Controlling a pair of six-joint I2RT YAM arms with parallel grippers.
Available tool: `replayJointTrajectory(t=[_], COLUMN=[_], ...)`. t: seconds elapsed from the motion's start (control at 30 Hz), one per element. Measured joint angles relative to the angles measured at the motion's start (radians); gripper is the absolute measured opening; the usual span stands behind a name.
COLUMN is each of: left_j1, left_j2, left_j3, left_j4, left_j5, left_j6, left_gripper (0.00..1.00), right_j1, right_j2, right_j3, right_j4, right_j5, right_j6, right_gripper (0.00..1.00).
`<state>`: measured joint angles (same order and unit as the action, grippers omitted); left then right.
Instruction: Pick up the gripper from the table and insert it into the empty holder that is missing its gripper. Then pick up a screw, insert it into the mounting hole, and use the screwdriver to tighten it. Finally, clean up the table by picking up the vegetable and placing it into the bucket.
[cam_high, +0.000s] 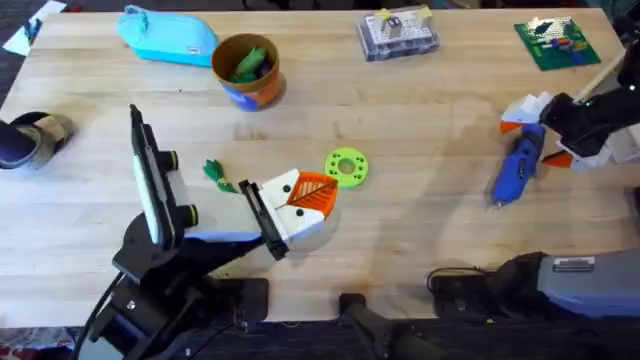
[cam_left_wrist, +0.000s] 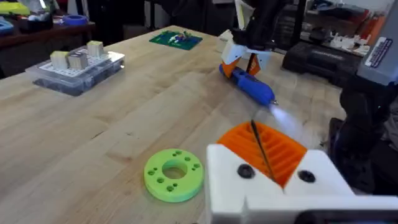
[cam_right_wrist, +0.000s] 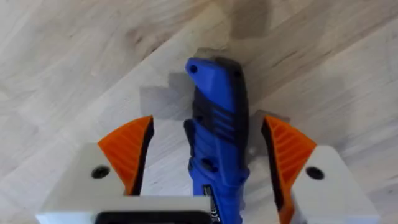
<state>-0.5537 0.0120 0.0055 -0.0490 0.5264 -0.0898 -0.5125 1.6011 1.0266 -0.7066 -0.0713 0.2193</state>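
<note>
The blue screwdriver (cam_high: 518, 168) lies flat on the table at the right. My right gripper (cam_high: 540, 135) is open, with an orange pad on each side of the screwdriver's rear end (cam_right_wrist: 214, 118) and a gap showing on both sides. Near the table's middle my left gripper (cam_high: 314, 192) is shut, its orange pads (cam_left_wrist: 283, 152) pressed together. A small dark-green vegetable (cam_high: 215, 172) lies on the wood just left of the left gripper. The orange and blue bucket (cam_high: 247, 72) stands at the back with green pieces inside. The loose gripper, the holder and any single screw are out of view.
A flat bright-green ring disc (cam_high: 346, 166) lies just right of the left gripper. At the back are a light-blue pouch (cam_high: 168, 36), a clear parts box (cam_high: 398, 32) and a green board (cam_high: 555, 40). A dark object (cam_high: 30, 140) sits at the left edge.
</note>
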Motion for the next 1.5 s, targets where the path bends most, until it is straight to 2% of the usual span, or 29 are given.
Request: replayJointTrajectory(t=[0.07,0.27,0.43,0.63,1.1,1.2,1.3,1.5], left_j1=[0.000,0.000,0.000,0.000,0.000,0.000,0.000,0.000], left_j2=[0.000,0.000,0.000,0.000,0.000,0.000,0.000,0.000], left_j3=[0.000,0.000,0.000,0.000,0.000,0.000,0.000,0.000], left_j4=[0.000,0.000,0.000,0.000,0.000,0.000,0.000,0.000], left_j5=[0.000,0.000,0.000,0.000,0.000,0.000,0.000,0.000], left_j6=[0.000,0.000,0.000,0.000,0.000,0.000,0.000,0.000], left_gripper=[0.014,0.014,0.014,0.014,0.014,0.014,0.014,0.014], right_j1=[0.000,0.000,0.000,0.000,0.000,0.000,0.000,0.000], right_j2=[0.000,0.000,0.000,0.000,0.000,0.000,0.000,0.000], right_j3=[-0.007,-0.028,-0.029,-0.029,-0.030,-0.030,-0.030,-0.030], right_j4=[0.000,0.004,0.012,0.032,0.042,0.047,0.049,0.049], right_j5=[0.000,0.000,0.002,0.004,0.026,0.029,0.033,0.033], right_j6=[0.024,0.058,0.068,0.069,0.068,0.066,0.065,0.065], right_gripper=[0.974,0.831,0.638,0.513,0.347,0.221,0.035,0.026])
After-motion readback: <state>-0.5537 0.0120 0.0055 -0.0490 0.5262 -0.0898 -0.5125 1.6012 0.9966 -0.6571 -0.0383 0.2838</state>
